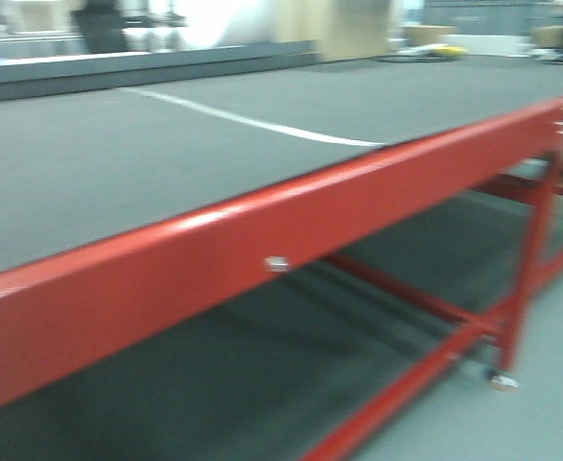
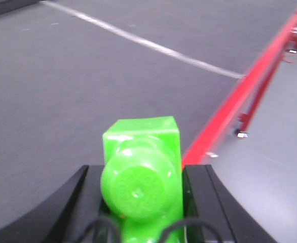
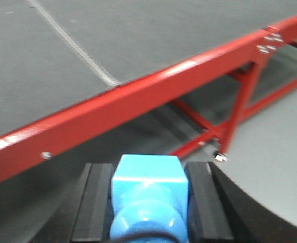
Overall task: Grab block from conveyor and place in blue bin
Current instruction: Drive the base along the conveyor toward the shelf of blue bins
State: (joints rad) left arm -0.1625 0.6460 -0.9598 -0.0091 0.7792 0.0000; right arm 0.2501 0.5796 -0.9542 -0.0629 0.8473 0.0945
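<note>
Green block (image 2: 141, 136), its near end cut off and blurred, sits clamped between the black jaws of the left gripper (image 2: 137, 169), held out over the conveyor (image 2: 62, 86) belt near its red edge. Right gripper (image 3: 149, 168), above belt level facing the conveyor's side, clamps a blue block (image 3: 147, 195) likewise.

No text, label or number could be read. Only a plain white line (image 1: 262, 123) was seen across the conveyor (image 1: 99, 182).

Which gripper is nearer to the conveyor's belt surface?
Left. The left gripper is over the belt, near its edge; the right gripper is off it, outside the red frame.
</note>
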